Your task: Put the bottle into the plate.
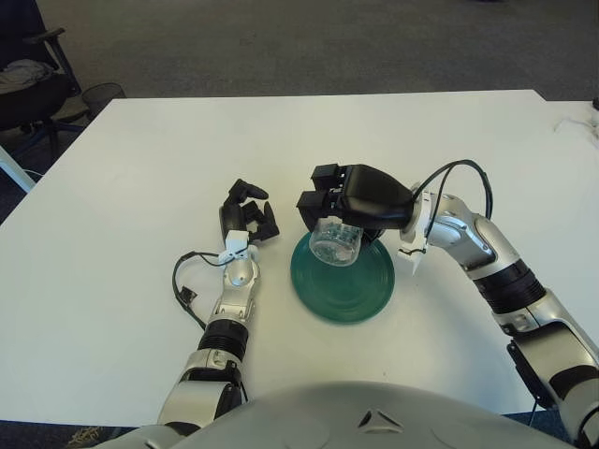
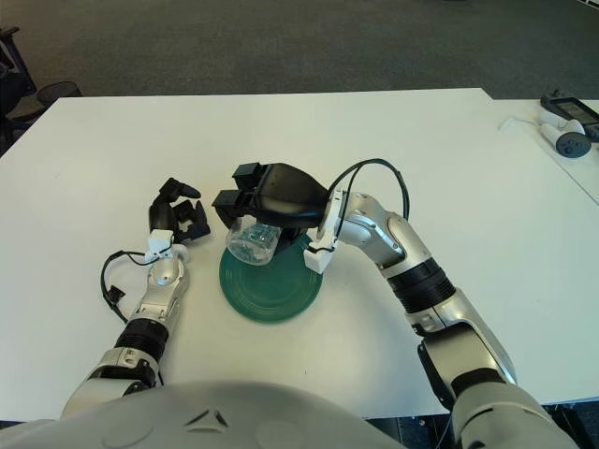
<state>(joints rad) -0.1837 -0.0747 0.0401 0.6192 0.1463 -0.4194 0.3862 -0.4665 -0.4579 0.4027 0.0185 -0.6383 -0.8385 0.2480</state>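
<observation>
1. Left eye view: I see the right hand (image 1: pixel 348 201) curled around a clear bottle (image 1: pixel 336 243), gripping its upper part from the side; the bottle hangs tilted over the far-left part of the green plate (image 1: pixel 360 285). I cannot tell whether it touches the plate.
2. The bottle looks like thin clear plastic, apparently empty: I judge it light, smooth, and liable to dent or slip, so a grip around the body suits it.
3. The right forearm reaches in from the right, hand held about level.
4. The left hand (image 1: pixel 246 217) shows left of the plate, fingers curled, holding nothing, above the white bench (image 1: pixel 140 168).
</observation>
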